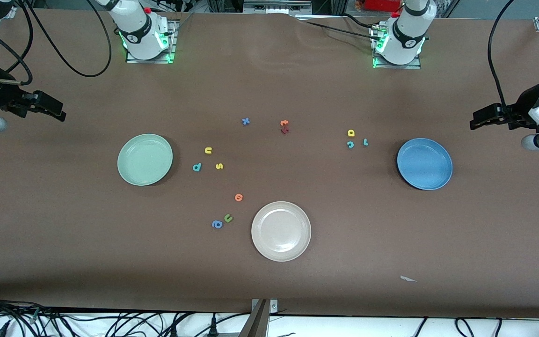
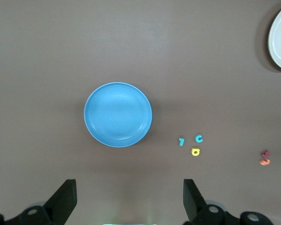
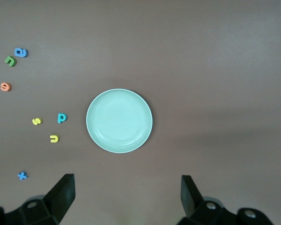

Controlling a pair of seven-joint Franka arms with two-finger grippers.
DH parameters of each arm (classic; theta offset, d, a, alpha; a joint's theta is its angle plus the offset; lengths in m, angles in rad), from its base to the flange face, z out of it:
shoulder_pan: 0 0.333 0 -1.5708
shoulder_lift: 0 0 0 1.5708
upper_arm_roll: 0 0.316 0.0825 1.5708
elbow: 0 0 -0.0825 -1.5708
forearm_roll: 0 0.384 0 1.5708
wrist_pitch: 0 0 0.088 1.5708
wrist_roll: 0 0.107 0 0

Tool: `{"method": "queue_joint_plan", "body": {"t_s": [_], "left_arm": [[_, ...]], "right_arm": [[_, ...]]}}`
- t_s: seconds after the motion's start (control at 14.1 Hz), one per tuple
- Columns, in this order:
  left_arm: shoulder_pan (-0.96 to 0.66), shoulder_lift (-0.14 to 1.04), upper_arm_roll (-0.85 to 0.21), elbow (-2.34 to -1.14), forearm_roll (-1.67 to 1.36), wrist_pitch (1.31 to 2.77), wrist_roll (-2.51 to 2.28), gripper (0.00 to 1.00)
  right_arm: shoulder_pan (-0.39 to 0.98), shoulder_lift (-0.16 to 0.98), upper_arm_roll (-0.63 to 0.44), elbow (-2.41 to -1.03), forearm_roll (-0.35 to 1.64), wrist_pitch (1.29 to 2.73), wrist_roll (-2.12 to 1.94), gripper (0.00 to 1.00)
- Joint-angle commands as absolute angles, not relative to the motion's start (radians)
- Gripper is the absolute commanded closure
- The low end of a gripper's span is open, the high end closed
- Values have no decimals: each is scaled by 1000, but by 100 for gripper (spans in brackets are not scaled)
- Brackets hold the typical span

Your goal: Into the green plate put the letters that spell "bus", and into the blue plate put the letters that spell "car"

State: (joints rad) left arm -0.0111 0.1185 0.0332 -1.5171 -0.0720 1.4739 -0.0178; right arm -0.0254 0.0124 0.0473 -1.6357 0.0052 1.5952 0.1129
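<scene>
The table [image 1: 269, 84] is plain dull brown. The green plate [image 1: 145, 159] is pale mint, the blue plate [image 1: 424, 164] mid-blue, and a third plate [image 1: 281, 230] beige-white. By the mint plate lie a teal b [image 1: 197, 167], a yellow u [image 1: 208, 150] and a yellow s [image 1: 219, 166]. By the blue plate lie a yellow a [image 1: 351, 133], a teal c [image 1: 350, 144] and a teal r [image 1: 365, 142]. At 10 o'clock from the beige plate sits an orange letter [image 1: 238, 197].

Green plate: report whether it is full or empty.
Empty. The green plate shows only its bare mint surface; the teal b, yellow u and yellow s lie on the table beside it.
</scene>
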Motion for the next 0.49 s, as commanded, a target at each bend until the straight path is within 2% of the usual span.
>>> {"method": "queue_joint_plan", "body": {"t_s": [0.0,0.28,0.42], "left_arm": [[-8,120,37,-1522,-110,1468,-15,0],[-37,127,32,-1586,-113,1499,-70,0],[-72,124,32,-1672,-132,1578,-144,0]], "right_arm": [[-35,40,54,-1623,-2,1591,118,0],[12,135,64,-1631,11,1630,139,0],[84,193,66,-1634,11,1623,144,0]]}}
